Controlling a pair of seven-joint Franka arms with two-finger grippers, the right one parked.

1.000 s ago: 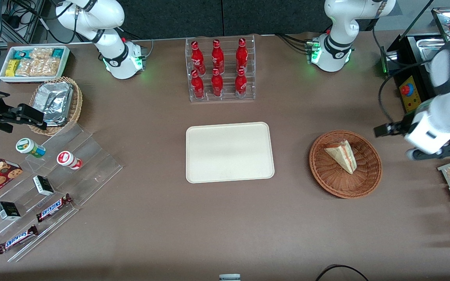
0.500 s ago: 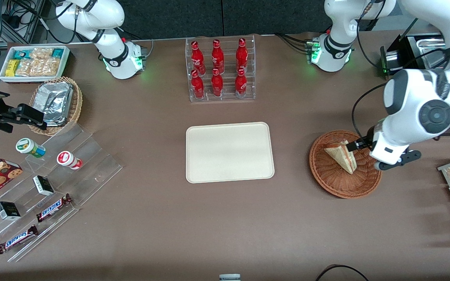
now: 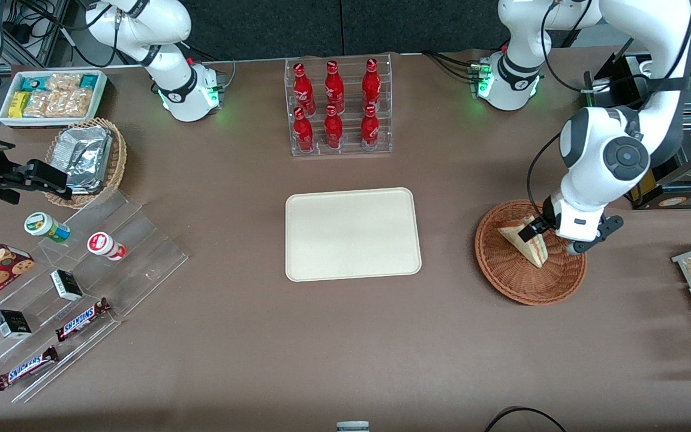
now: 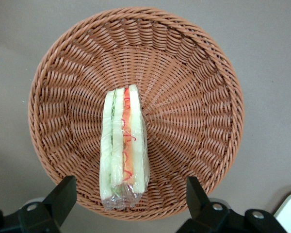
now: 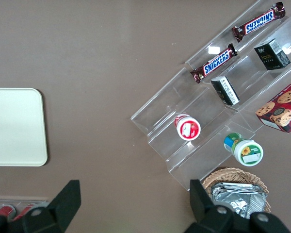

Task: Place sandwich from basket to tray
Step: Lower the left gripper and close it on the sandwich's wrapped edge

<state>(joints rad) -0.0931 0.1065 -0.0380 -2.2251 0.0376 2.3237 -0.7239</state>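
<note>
Front view has the claw (image 3: 536, 230) hovering right above the sandwich (image 3: 524, 242) in the basket (image 3: 529, 282), fingers (image 4: 63, 196) spread wide, gripping nothing; the tray (image 3: 352, 234) sits mid-worktop (image 3: 345, 342), well apart.

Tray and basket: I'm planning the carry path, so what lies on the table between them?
Nothing: the front view shows only bare brown table between the tray and the basket. The gripper hangs open over the sandwich.
</note>
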